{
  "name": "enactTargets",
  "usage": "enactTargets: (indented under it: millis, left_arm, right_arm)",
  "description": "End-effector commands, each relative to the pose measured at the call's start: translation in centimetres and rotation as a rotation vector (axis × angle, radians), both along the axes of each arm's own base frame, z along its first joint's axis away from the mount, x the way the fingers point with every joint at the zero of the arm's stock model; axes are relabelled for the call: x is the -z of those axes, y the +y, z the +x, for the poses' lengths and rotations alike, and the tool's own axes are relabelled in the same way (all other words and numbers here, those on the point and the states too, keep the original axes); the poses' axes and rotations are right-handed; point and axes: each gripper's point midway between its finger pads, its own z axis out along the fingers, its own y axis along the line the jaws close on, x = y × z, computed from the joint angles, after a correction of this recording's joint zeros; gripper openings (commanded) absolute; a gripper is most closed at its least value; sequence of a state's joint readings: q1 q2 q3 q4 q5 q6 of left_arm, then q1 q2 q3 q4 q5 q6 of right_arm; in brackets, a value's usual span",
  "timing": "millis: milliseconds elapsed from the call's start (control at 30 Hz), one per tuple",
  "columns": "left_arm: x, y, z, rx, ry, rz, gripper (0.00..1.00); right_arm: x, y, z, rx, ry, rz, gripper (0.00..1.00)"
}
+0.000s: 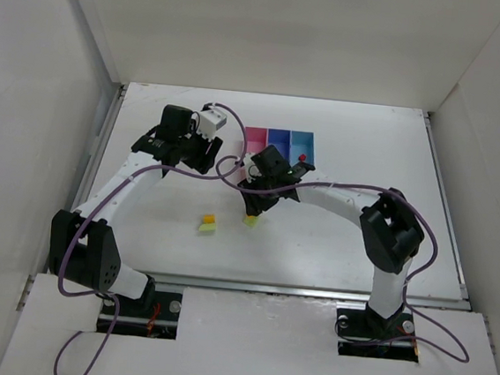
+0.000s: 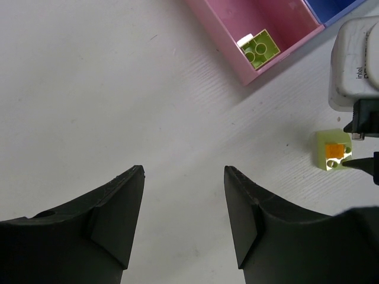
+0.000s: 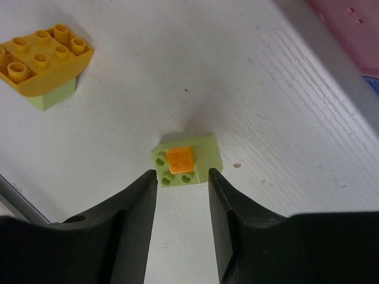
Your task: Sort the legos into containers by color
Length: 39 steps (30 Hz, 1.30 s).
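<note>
Seemingly the pick-up step: right gripper (image 3: 182, 177), jaws parted and empty, poised over a small lime green plastic brick (image 3: 204, 155) topped by an orange tile (image 3: 179, 160), near the middle of the white table (image 1: 359, 251); next it needs to lower and close squarely; left gripper (image 2: 183, 171) open, empty

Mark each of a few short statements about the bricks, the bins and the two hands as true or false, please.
1. A lime brick lies in the pink bin. True.
2. The left hand holds a brick. False: its jaws stand apart, with only bare table between them.
3. The brick at the tips of the right hand has an orange piece on top. True.
4. The yellow brick lies in a bin. False: it sits on a lower brick, lime in colour, out on the table.
</note>
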<state>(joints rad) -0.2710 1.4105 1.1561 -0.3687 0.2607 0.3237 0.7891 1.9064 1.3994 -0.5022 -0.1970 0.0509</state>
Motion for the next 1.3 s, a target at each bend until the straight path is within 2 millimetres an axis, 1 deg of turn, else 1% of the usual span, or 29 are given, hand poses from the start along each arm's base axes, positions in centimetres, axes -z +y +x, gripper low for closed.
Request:
enactTargets:
  millis: [0, 67, 100, 133, 200, 267, 333, 367, 400, 533, 600, 633, 667, 767, 800, 833, 933, 967, 1000, 1067, 1100, 1200, 1267]
  left_arm:
    - [-0.9, 0.2, 0.2, -0.005, -0.016, -0.003, 0.53]
    - [-1.0, 0.1, 0.3, -0.005, -0.025, -0.006, 0.53]
    - [-1.0, 0.1, 0.3, -0.005, -0.025, -0.006, 0.53]
    - [-1.0, 0.1, 0.3, -0.005, -0.025, -0.006, 0.53]
    - [-1.0, 0.1, 0.3, -0.005, -0.025, -0.006, 0.53]
    - [-1.0, 0.1, 0.3, -0.005, -0.025, -0.006, 0.53]
    - [-1.0, 0.3, 0.4, -0.011, -0.026, 0.000, 0.53]
    - [-0.6, 0.3, 0.2, -0.011, -0.017, 0.003, 0.53]
    - [-0.6, 0.3, 0.2, -0.011, -0.017, 0.003, 0.53]
    - [-0.6, 0.3, 0.2, -0.017, -0.014, -0.003, 0.53]
    - [-0.6, 0.3, 0.2, -0.017, -0.014, -0.003, 0.53]
    - [-0.6, 0.3, 0.2, -0.017, -0.014, -0.003, 0.53]
    - [-0.6, 0.3, 0.2, -0.017, -0.014, -0.003, 0.53]
    - [-0.6, 0.3, 0.2, -0.017, -0.014, -0.003, 0.53]
    - [-0.6, 0.5, 0.3, -0.024, -0.015, 0.003, 0.53]
    - [-0.3, 0.4, 0.3, -0.024, -0.007, 0.006, 0.53]
    - [-0.3, 0.4, 0.3, -0.024, -0.007, 0.006, 0.53]
    - [-0.3, 0.4, 0.3, -0.024, -0.007, 0.006, 0.53]
    - [-0.3, 0.4, 0.3, -0.024, -0.007, 0.006, 0.53]
    - [-0.3, 0.4, 0.3, -0.024, -0.007, 0.006, 0.53]
    - [-0.3, 0.4, 0.3, -0.024, -0.007, 0.006, 0.53]
    - [-0.3, 0.4, 0.3, -0.024, -0.007, 0.006, 0.53]
    - [-0.3, 0.4, 0.3, -0.024, -0.007, 0.006, 0.53]
  right_arm:
    - [-2.5, 0.4, 1.7, 0.030, -0.084, 0.029, 0.46]
    - [-2.1, 0.2, 1.8, 0.024, -0.090, 0.013, 0.46]
    - [-2.1, 0.8, 1.8, 0.015, -0.093, 0.017, 0.46]
    - [-1.4, 0.6, 1.7, 0.003, -0.082, -0.005, 0.46]
    - [-1.0, 0.6, 1.8, -0.007, -0.079, -0.018, 0.45]
    - [-1.1, 1.1, 1.2, -0.035, -0.072, -0.008, 0.45]
    - [-0.7, 1.2, 0.9, -0.043, -0.061, -0.001, 0.45]
    - [-0.7, 0.9, 0.7, -0.052, -0.066, -0.004, 0.45]
    - [-0.9, 1.2, 0.7, -0.060, -0.064, 0.010, 0.45]
    - [-0.6, 1.3, 0.4, -0.078, -0.056, 0.019, 0.45]
    - [0.2, 1.2, 0.3, -0.086, -0.041, -0.002, 0.45]
    - [0.2, 1.3, 0.2, -0.100, -0.042, 0.002, 0.45]
    - [0.3, 1.5, -0.3, -0.112, -0.035, -0.004, 0.45]
    - [0.3, 1.5, -0.3, -0.121, -0.040, -0.007, 0.45]
    - [0.6, 1.2, -0.5, -0.121, -0.033, -0.014, 0.45]
    - [0.7, 1.2, -0.5, -0.121, -0.033, -0.014, 0.43]
    - [1.0, 1.4, -0.4, -0.121, -0.033, -0.014, 0.38]
    - [1.0, 1.4, -0.4, -0.121, -0.033, -0.014, 0.38]
    - [1.4, 1.3, -0.5, -0.121, -0.025, -0.022, 0.38]
    - [1.4, 1.3, -0.5, -0.121, -0.025, -0.022, 0.38]
    - [1.8, 1.3, -0.5, -0.122, -0.018, -0.028, 0.38]
    - [1.8, 1.3, -0.5, -0.122, -0.018, -0.028, 0.38]
    - [1.4, 1.6, -0.8, -0.131, -0.025, -0.021, 0.38]
